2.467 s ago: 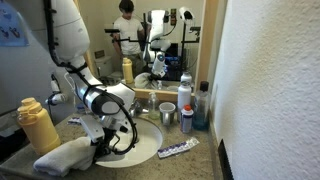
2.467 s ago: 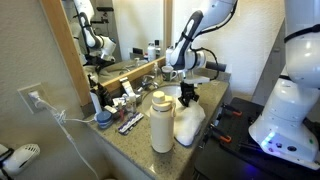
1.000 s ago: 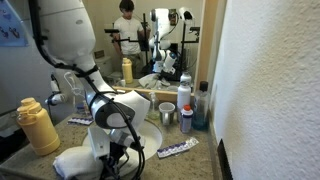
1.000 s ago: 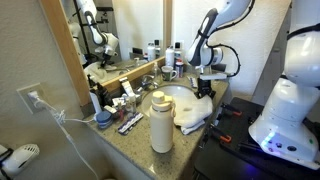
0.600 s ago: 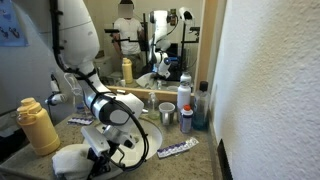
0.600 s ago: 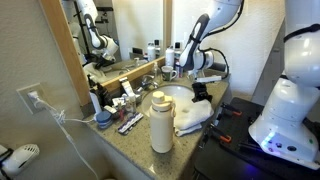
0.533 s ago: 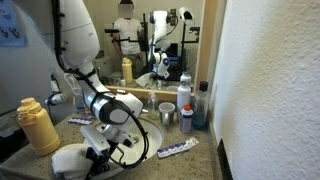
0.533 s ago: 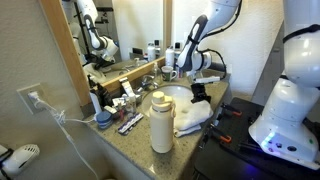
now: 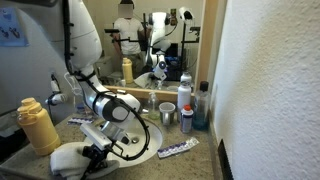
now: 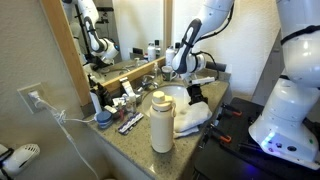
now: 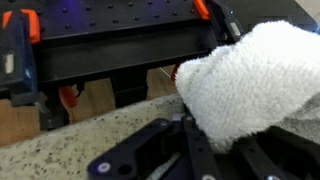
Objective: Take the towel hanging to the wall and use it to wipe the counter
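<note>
Towel (image 10: 196,119) bunched on the table (image 10: 135,145), at the front edge beside the sink (image 10: 168,96).
Its long axis is laid along that edge, under the arm (image 10: 188,45). The jaws are drawn narrow on a fold of the cloth. In the wrist view their tips are buried in the pile, and the towel is cut off at the right.
</note>
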